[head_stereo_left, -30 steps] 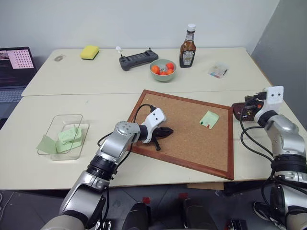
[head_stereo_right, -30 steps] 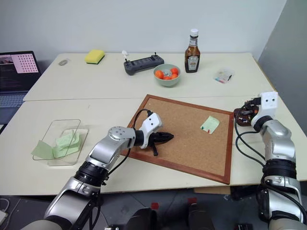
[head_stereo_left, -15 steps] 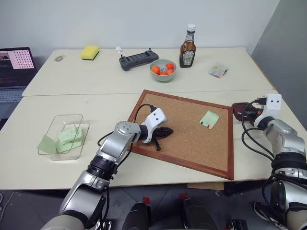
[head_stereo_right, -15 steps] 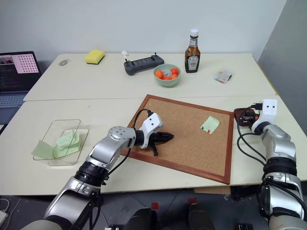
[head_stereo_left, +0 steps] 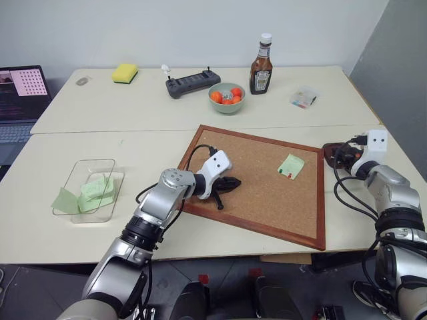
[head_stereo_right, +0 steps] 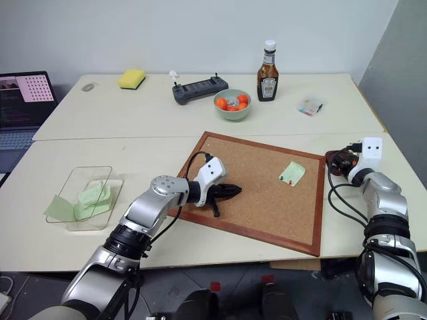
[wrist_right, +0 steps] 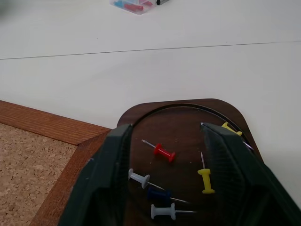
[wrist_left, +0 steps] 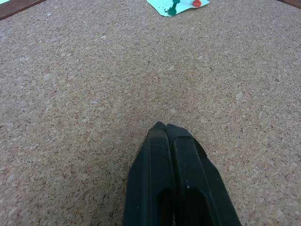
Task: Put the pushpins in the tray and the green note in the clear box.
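Observation:
My right gripper point(wrist_right: 167, 141) stands open just over the dark brown tray point(wrist_right: 188, 123), at the table's right edge beside the cork board point(head_stereo_left: 257, 193). One red pushpin point(wrist_right: 162, 152) lies loose in the tray between the fingers, among white, blue and yellow pins. The green note point(head_stereo_left: 291, 165) sits on the board's right part, with another red pushpin point(wrist_left: 196, 3) and a green pin stuck in it. My left gripper point(wrist_left: 162, 127) is shut and empty, its tips resting on the cork left of the note. The clear box point(head_stereo_left: 90, 187) at the left holds pale green slips.
Along the back of the table stand a pale green bowl of orange fruit point(head_stereo_left: 227, 97), a sauce bottle point(head_stereo_left: 261, 57), a dark controller point(head_stereo_left: 192, 83), a yellow sponge point(head_stereo_left: 125, 72) and a small clear packet point(head_stereo_left: 304, 98). A laptop point(head_stereo_left: 20, 87) sits at far left.
My right hand has sunk from above the tray down onto it. The left arm, the note and the box have not moved.

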